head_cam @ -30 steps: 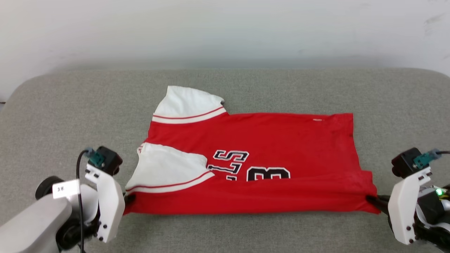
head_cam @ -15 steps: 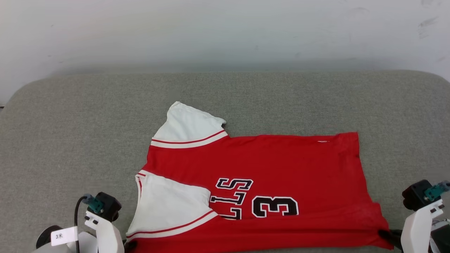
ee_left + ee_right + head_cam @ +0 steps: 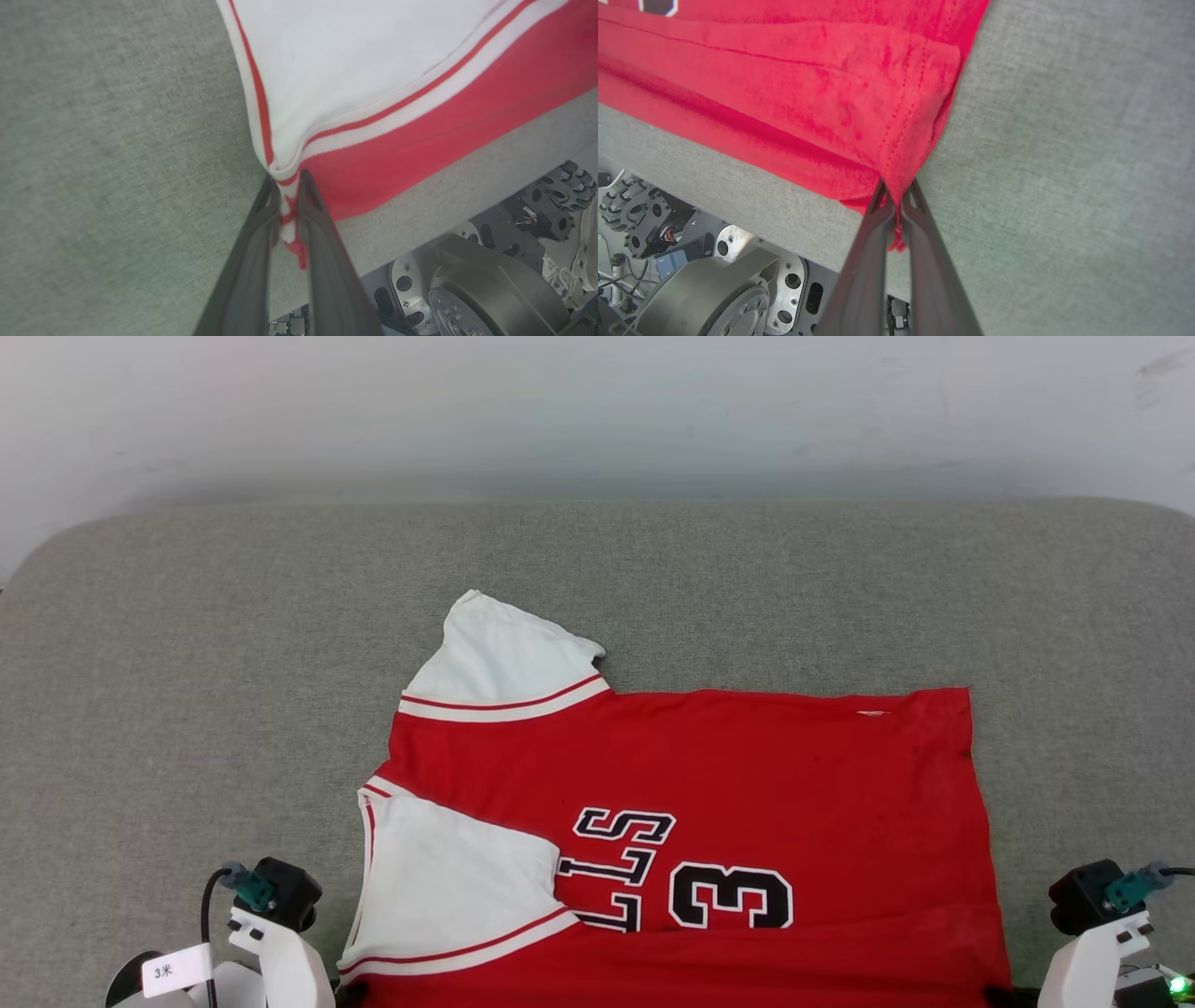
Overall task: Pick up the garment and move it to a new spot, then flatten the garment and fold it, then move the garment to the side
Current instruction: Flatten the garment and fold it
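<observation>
The red garment (image 3: 747, 775) lies on the grey table, its near part doubled over. One white sleeve (image 3: 504, 658) points away and another (image 3: 457, 887) lies on top beside the black letters and "3". The near edge stops short of the table's front. My left gripper (image 3: 286, 183) is shut on the striped near-left corner, seen from the head at the bottom left (image 3: 346, 993). My right gripper (image 3: 896, 187) is shut on the red near-right hem corner (image 3: 901, 154), low at the bottom right (image 3: 995, 996). The garment (image 3: 373, 65) stretches between them.
The grey padded table (image 3: 187, 709) runs wide to the left, right and far side of the garment, with a pale wall (image 3: 597, 411) behind. Below the table's front edge (image 3: 752, 205) sit the robot's base and wheels (image 3: 490, 289).
Both grippers have drawn the garment's near edge toward the table's front. The whole "3" now shows where the near fold had covered its lower part. The camera has also shifted.
</observation>
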You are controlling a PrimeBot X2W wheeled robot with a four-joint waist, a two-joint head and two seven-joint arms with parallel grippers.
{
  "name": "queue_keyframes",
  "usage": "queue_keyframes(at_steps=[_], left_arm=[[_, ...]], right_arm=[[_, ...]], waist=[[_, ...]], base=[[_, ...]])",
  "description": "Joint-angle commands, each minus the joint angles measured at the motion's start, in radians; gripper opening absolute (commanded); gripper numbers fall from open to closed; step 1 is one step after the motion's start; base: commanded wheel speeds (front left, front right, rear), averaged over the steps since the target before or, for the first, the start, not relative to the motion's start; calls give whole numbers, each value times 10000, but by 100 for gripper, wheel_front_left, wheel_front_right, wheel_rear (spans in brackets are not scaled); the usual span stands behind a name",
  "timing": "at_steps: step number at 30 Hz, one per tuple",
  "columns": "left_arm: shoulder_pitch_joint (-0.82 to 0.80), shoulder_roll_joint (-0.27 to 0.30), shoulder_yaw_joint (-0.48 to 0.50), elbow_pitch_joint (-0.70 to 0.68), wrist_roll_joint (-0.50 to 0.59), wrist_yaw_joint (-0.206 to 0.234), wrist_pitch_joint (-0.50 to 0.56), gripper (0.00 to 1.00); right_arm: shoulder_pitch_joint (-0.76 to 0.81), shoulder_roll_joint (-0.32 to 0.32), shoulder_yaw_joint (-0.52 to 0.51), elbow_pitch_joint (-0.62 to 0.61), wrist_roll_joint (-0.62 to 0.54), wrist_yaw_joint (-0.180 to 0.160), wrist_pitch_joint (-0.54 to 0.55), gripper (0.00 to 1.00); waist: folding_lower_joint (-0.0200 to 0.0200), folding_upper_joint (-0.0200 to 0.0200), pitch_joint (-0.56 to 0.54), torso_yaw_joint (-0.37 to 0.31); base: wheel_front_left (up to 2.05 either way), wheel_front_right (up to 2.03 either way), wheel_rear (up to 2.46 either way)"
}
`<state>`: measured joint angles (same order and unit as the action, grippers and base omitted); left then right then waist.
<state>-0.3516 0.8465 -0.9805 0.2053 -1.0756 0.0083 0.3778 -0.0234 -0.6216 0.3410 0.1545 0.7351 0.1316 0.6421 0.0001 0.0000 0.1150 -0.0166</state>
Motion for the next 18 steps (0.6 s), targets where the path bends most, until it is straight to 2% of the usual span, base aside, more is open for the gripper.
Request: queue_keyframes(at_steps=[1, 2, 7, 13, 15, 16, 18], left_arm=[[20, -39, 6, 133, 26, 29, -55, 0], [-14, -70, 11, 208, 118, 73, -143, 100], [-21, -37, 117, 270, 253, 221, -518, 100], [-318, 88, 553, 71, 489, 503, -1355, 100], [-411, 126, 680, 14, 632, 573, -1643, 100], [-751, 148, 953, -15, 923, 781, -2173, 100], [-1040, 139, 1092, -35, 1161, 858, -2435, 100]], right_arm=[[-87, 44, -24, 81, -92, -18, -83, 6], [-100, 113, -13, 174, -113, -18, -211, 100], [-102, 315, -253, 248, -231, -17, -1194, 100], [-262, 660, -1112, -11, -918, -14, -2991, 100], [-321, 961, -1475, -146, -1265, -14, -3671, 100], [-374, 1377, -2000, -482, -1873, -15, -4579, 100], [-391, 1759, -2349, -700, -2288, -14, -5148, 100]], waist=[[-1, 0, -5, 7], [-1, 0, -24, 18], [-1, 0, -270, 95], [-1, 0, -485, 123], [-1, 0, -528, 105], [-1, 0, -542, 44], [-1, 0, -518, -1]], base=[[0, 0, 0], [0, 0, 0], [0, 0, 0], [0, 0, 0], [0, 0, 0], [0, 0, 0], [0, 0, 0]])
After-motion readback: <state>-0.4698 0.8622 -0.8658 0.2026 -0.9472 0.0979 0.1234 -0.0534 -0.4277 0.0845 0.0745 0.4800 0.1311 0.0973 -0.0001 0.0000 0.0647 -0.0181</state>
